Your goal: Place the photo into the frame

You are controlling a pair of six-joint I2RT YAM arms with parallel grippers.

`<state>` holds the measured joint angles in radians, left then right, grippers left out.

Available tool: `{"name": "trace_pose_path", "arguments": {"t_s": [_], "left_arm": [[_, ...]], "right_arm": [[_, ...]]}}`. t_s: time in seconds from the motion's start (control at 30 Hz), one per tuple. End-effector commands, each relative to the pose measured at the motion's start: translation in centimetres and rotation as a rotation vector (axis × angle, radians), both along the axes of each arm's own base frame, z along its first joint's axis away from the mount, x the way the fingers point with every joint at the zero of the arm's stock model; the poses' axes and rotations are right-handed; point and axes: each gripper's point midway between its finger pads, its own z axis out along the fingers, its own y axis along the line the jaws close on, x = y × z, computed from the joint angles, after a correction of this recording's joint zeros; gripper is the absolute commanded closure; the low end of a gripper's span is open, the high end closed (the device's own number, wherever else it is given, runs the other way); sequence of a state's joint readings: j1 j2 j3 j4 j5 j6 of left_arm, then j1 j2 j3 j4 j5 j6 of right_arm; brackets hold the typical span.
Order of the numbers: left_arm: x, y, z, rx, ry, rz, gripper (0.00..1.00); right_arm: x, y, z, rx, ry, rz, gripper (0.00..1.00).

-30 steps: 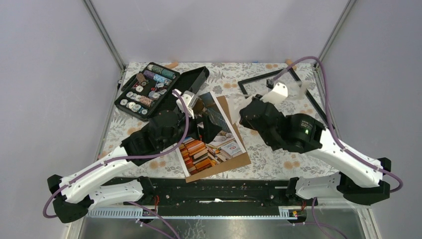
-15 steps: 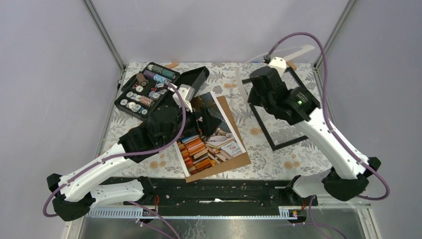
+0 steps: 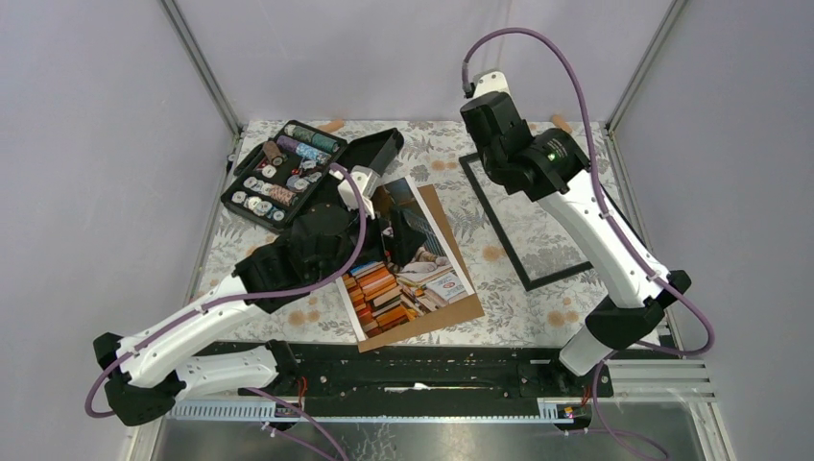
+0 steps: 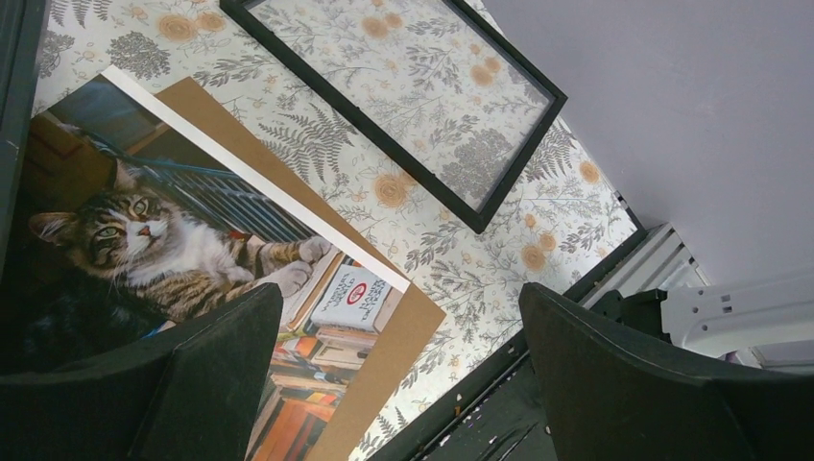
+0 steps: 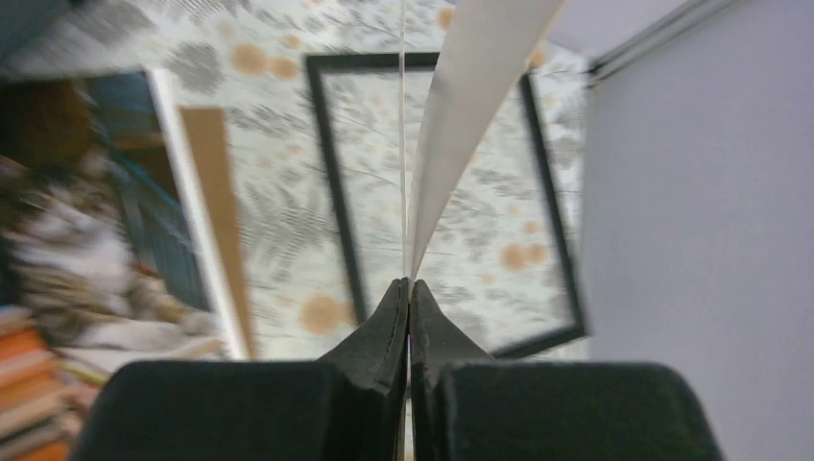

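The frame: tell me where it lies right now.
In the top view, the frame lies flat on the right half of the table, just right of the photo and its brown board.

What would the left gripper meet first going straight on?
The left gripper, open, points nearly level over the photo, toward the right side; what it would meet first is unclear.

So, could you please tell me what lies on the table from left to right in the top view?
Spool case → photo → frame
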<state>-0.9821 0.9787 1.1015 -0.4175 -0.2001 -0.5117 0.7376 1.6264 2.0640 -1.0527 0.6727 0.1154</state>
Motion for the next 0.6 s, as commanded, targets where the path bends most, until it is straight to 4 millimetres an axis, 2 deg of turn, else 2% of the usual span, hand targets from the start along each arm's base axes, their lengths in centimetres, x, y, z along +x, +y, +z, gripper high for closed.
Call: {"name": "trace_pose_path", "arguments": {"t_s": [0.0, 0.03, 0.13, 0.3, 0.33, 0.47, 0.57], "left_arm": [[0.6, 1.3, 1.6, -0.018, -0.08, 0.036, 0.01], [0.6, 1.7, 1.6, -0.019, -0.088, 0.045, 0.01], [0.4, 2.5, 1.2, -0.028, -0.098, 0.061, 0.01], [-0.1, 3.2, 0.5, -0.063, -0.096, 0.068, 0.01], [-0.3, 3.1, 0.2, -0.064, -0.092, 0.06, 0.01], [-0.6, 3.0, 0.2, -0.068, -0.092, 0.037, 0.01], [-0.6, 3.0, 0.7, -0.071, -0.11, 0.027, 0.01]], "right_arm": [[-0.9, -4.9, 0.4, -0.444, 0.063, 0.09, 1.0], [-1.2, -5.1, -0.6, -0.496, 0.101, 0.132, 1.0], [-2.5, -5.3, -5.2, -0.643, 0.246, 0.317, 1.0], [-3.2, -7.2, -11.5, -0.834, 0.307, 0.393, 1.0], [-3.5, -7.9, -13.5, -0.88, 0.314, 0.397, 1.0], [-4.1, -9.9, -16.8, -0.975, 0.253, 0.381, 0.96], [-4.9, -10.4, -18.3, -0.956, 0.22, 0.389, 0.85]]}}
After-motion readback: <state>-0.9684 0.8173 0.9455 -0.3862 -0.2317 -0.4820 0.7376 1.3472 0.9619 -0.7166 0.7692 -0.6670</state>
